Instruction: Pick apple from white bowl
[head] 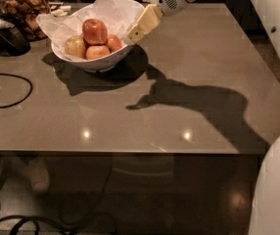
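The white bowl (103, 61) stands at the table's back left, lined with crinkled white paper. The deep red apple (95, 31) sits on top of the pile in it. A yellowish-green apple (75, 46) and two smaller orange-red apples (97, 51) lie around it. My gripper (136, 32) reaches in from the upper right on a white arm. Its cream fingers hang just above the bowl's right rim, to the right of the red apple, touching no fruit.
A glass jar of brown snacks (23, 6) stands behind the bowl at the back left. A dark object (10, 38) and a black cable (8, 89) lie at the left. The brown table (179, 111) stretches to the right and front.
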{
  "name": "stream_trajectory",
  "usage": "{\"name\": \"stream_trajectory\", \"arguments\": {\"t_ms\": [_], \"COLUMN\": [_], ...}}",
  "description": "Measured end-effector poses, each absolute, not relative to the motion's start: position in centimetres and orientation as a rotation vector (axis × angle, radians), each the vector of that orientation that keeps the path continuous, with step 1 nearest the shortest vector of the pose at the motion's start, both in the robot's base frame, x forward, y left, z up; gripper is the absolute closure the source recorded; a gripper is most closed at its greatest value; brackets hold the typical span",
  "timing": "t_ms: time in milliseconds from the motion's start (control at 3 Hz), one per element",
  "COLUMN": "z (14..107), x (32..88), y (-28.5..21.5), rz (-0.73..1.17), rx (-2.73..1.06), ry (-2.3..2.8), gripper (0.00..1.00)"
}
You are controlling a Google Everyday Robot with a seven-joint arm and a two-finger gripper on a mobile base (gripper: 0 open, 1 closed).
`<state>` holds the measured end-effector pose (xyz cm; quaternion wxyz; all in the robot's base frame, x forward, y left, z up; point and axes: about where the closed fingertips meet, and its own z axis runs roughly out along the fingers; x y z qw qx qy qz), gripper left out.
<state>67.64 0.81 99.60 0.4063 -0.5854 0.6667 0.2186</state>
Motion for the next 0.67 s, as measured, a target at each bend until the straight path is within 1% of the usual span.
{"name": "stream_trajectory", "arguments": {"t_ms": [667], "z": [97.6], "x": [70.9], "y": [4.5], "rz": [0.643], "rx": [-1.449], "ry": [1.700], "gripper": [0.00]}}
